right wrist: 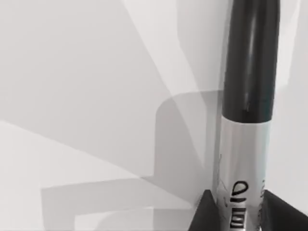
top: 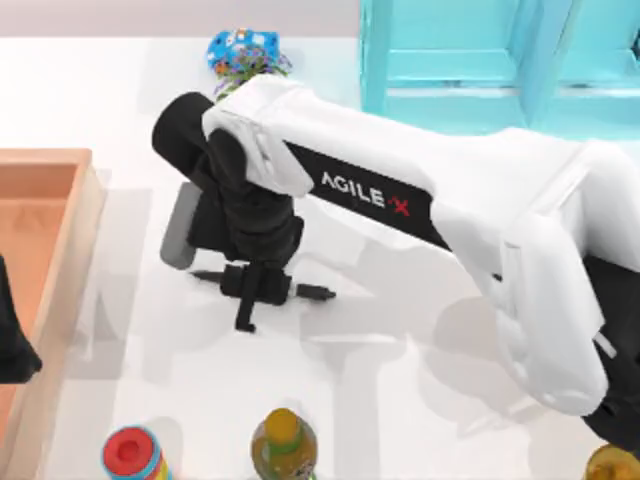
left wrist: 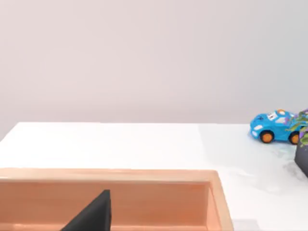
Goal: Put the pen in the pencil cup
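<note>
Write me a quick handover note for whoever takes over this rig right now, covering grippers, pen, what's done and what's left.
Right gripper: down at mid-table, its fingers either side of the pen's grey band in the right wrist view; whether it is clamped cannot be told.
Left gripper: parked over the wooden tray at the table's left.
Pen: lying flat on the table.
Done: approach to the pen.
Left: secure the grasp, lift, carry the pen to the pencil cup, drop it in.

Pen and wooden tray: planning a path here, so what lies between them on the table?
In the top view, bare white table separates the pen from the wooden tray.
</note>
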Robot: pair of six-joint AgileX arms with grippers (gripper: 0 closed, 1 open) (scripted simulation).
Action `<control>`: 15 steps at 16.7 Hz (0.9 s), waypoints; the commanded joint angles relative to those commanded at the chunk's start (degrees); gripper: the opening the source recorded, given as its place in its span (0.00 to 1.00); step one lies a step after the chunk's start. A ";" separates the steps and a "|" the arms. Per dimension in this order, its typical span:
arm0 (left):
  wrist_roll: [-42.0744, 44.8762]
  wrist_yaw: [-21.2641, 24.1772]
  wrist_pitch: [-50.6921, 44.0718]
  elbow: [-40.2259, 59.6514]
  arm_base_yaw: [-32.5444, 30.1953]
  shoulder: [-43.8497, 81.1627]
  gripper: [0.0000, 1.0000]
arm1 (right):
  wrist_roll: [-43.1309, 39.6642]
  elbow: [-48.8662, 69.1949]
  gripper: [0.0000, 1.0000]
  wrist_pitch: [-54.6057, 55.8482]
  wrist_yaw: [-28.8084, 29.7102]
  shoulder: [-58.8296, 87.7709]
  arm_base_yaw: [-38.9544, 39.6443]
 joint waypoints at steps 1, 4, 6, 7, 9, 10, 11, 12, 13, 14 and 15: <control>0.00 0.00 0.00 0.00 0.00 0.00 1.00 | 0.39 -0.31 0.00 -0.54 0.15 -0.76 0.62; 0.00 0.00 0.00 0.00 0.00 0.00 1.00 | 3.64 -2.50 0.00 -4.18 0.89 -6.61 4.20; 0.00 0.00 0.00 0.00 0.00 0.00 1.00 | 7.06 -4.60 0.00 -7.66 1.20 -12.58 7.35; 0.00 0.00 0.00 0.00 0.00 0.00 1.00 | 8.87 -5.68 0.00 -9.55 1.25 -15.66 9.03; 0.00 0.00 0.00 0.00 0.00 0.00 1.00 | 12.15 -7.79 0.00 -13.18 1.21 -21.03 12.22; 0.00 0.00 0.00 0.00 0.00 0.00 1.00 | 13.42 -8.77 0.00 -14.72 1.17 -22.94 13.52; 0.00 0.00 0.00 0.00 0.00 0.00 1.00 | 14.31 -9.68 0.00 -15.92 1.16 -24.23 14.44; 0.00 0.00 0.00 0.00 0.00 0.00 1.00 | 14.77 -10.30 0.00 -16.59 1.19 -24.91 14.89; 0.00 0.00 0.00 0.00 0.00 0.00 1.00 | 14.84 -10.41 0.00 -16.70 1.20 -25.02 14.96; 0.00 0.00 0.00 0.00 0.00 0.00 1.00 | 14.84 -10.41 0.00 -16.70 1.20 -25.02 14.96; 0.00 0.00 0.00 0.00 0.00 0.00 1.00 | 14.84 -10.41 0.00 -16.70 1.20 -25.02 14.96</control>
